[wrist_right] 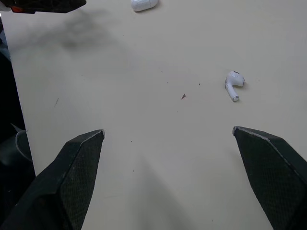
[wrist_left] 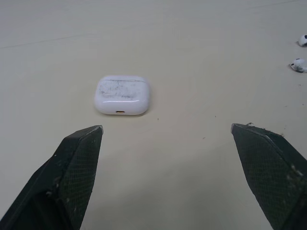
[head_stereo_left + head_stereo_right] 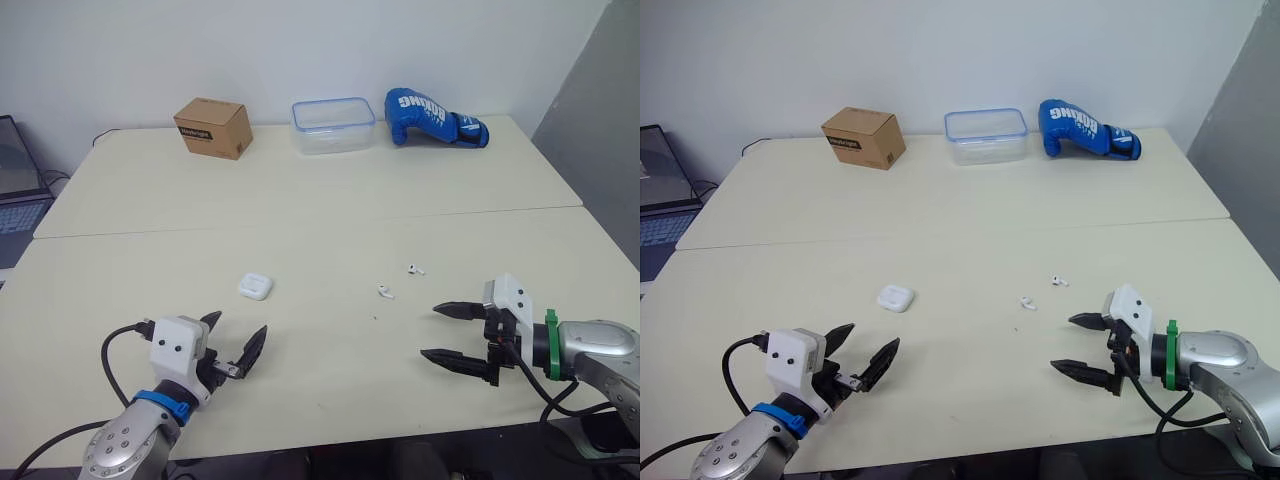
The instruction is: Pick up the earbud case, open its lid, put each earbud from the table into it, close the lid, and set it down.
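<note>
Fingers of the left gripper (image 3: 238, 325) and the right gripper (image 3: 431, 331) are spread wide with nothing between them, both low over the near part of the pale table (image 3: 300, 200). Along its far edge sit a blue boxing glove (image 3: 430, 117), a clear plastic container (image 3: 333, 140) and a cardboard box (image 3: 212, 127). The white earbud case (image 3: 255, 286) lies shut just ahead of the left gripper, not touching it. One earbud (image 3: 386, 292) and the other earbud (image 3: 415, 268) lie loose further right.
</note>
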Motion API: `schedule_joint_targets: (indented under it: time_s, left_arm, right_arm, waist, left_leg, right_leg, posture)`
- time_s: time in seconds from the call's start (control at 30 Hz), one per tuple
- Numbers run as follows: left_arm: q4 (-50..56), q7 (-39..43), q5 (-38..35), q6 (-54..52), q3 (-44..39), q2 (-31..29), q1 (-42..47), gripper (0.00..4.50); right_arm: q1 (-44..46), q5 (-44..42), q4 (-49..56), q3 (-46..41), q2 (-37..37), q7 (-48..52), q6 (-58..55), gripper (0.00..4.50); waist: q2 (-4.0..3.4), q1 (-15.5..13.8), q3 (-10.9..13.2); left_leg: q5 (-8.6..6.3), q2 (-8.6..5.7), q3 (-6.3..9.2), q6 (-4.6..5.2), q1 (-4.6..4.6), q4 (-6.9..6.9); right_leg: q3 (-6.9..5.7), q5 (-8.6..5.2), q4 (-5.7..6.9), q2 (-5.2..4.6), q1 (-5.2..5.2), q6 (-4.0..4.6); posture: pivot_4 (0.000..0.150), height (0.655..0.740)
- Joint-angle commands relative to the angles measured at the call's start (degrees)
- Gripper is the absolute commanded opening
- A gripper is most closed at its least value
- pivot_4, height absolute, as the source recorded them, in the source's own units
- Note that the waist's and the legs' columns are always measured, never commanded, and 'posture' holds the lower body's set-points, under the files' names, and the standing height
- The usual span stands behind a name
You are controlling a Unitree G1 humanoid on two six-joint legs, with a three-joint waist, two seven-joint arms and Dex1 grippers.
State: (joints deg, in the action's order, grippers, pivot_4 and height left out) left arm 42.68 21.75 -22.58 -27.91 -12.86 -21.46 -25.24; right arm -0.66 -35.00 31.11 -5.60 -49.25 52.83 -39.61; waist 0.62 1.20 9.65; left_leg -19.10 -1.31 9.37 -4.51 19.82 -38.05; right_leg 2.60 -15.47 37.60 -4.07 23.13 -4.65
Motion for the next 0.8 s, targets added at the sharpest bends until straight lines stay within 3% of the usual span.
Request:
schedule_joint_targets:
  time_s: [0.03, 0.7, 0.8]
  left_arm:
    - [0.87, -0.15, 0.42, 1.63, 0.26, 0.16, -0.74, 4.47]
    - [-1.58, 1.40, 0.87, 4.96, -0.30, 0.26, -2.19, 4.47]
    - [-2.63, 2.29, -1.78, -1.11, -1.10, -2.71, 1.87, 4.47]
  right_arm:
    - [0.62, -0.53, 1.00, -0.64, -0.77, 0.66, 0.37, 4.50]
    - [0.87, 0.24, 1.13, -0.24, -0.98, 2.27, 1.75, 4.50]
    - [4.32, 1.99, 0.91, 0.85, -2.85, 4.77, 3.98, 4.50]
  waist:
    - [0.00, 0.01, 0.00]
    - [0.00, 0.00, 0.00]
    - [-0.02, 0.09, 0.01]
  left_leg:
    - [0.00, 0.00, 0.00, 0.00, 0.00, 0.00]
    - [0.00, 0.00, 0.00, 0.00, 0.00, 0.00]
    - [0.00, 0.00, 0.00, 0.00, 0.00, -0.01]
  right_leg:
    - [0.00, 0.00, 0.00, 0.00, 0.00, 0.00]
    - [0.00, 0.00, 0.00, 0.00, 0.00, 0.00]
    - [0.00, 0.00, 0.01, 0.00, 0.00, 0.00]
  posture:
    - [0.150, 0.7400]
    - [0.150, 0.7400]
    - [0.150, 0.7400]
